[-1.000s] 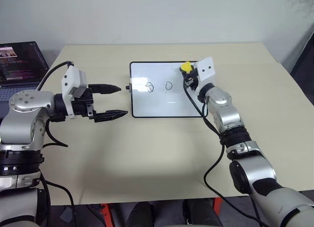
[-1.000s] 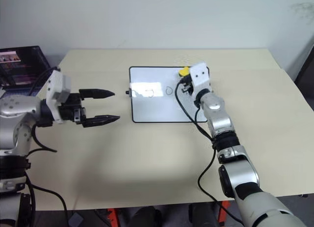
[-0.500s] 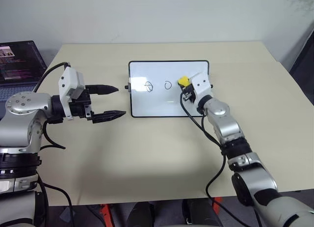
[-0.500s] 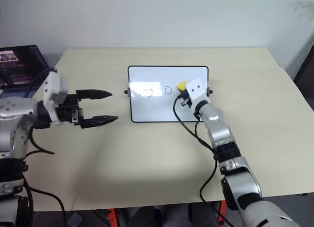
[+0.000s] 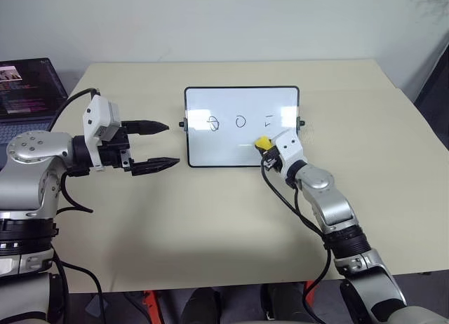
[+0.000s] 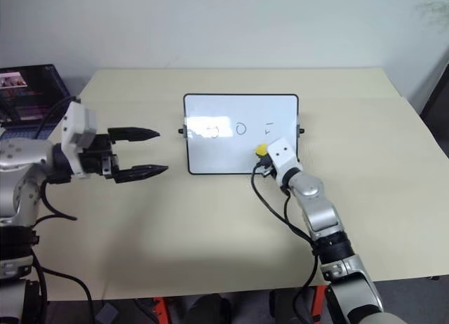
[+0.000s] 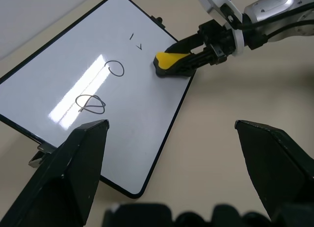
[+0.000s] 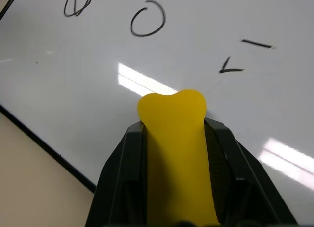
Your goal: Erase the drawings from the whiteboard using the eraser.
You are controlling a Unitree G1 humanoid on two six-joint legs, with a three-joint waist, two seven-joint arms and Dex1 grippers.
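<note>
On the beige table point(image 5: 210, 219), the eraser point(image 5: 262, 142) is clamped by the right gripper point(image 5: 267, 148) at the whiteboard point(image 5: 231, 138)'s near edge; flat, firm pressure should be kept across the drawings point(image 5: 240, 120). The left gripper point(image 5: 160, 144) is held open beside the whiteboard.

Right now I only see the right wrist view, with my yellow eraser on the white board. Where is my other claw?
Observer: The left claw is open, above the table to the left of the whiteboard, touching nothing.
Operator: Is my eraser close to the board's edge?
Observer: Yes. The eraser in the right claw is at the board's near right part, just inside the near frame.
Operator: Is anything else around?
Observer: An open laptop stands at the far left, beyond the left arm.
</note>
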